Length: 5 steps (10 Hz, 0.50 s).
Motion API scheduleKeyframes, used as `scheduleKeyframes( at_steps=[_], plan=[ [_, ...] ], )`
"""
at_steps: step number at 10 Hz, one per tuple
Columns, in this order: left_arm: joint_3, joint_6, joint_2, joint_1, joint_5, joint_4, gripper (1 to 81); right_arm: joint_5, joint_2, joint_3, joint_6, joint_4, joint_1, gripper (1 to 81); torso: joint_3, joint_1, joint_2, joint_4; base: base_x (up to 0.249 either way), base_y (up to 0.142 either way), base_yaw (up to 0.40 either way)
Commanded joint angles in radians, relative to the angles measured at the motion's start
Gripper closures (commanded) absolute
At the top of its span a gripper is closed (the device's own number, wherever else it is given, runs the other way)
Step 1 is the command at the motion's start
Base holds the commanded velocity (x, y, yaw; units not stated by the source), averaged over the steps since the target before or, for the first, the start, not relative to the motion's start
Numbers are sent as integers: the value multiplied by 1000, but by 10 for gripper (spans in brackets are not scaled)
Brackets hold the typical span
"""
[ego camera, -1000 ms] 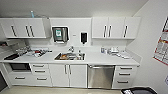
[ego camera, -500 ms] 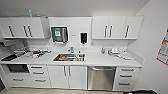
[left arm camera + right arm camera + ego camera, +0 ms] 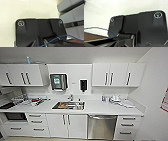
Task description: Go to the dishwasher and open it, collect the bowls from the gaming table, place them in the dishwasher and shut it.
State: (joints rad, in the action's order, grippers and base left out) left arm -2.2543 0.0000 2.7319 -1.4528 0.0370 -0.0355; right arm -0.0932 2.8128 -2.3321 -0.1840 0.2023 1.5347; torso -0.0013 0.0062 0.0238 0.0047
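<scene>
Dishwasher closed, lower centre-right under the bench; approach square to its bar handle; gripper states cannot be told.

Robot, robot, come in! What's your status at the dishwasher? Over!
Grippers: can't tell open or shut. Dishwasher dead ahead, door shut, under the counter right of the sink. Nothing seen in front of it. Over.

White kitchenette wall: upper cabinets top left and right, white countertop mid frame, steel sink centre, drawers lower left, white wall right.
</scene>
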Motion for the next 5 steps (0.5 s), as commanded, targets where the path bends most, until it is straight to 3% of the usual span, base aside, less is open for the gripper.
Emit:
scheduleKeyframes(
  at_steps=[1, 5],
  plan=[
    [13, 6, -15, 59, -46, -10, 10, 44, -10, 11, 1, -4, -55, 10, 0, 0, 0, 0, 115, 0, 0],
    [13, 6, -15, 59, -46, -10, 10, 44, -8, 11, 1, -4, -55, 10, 0, 0, 0, 0, 115, 0, 0]
  ],
)
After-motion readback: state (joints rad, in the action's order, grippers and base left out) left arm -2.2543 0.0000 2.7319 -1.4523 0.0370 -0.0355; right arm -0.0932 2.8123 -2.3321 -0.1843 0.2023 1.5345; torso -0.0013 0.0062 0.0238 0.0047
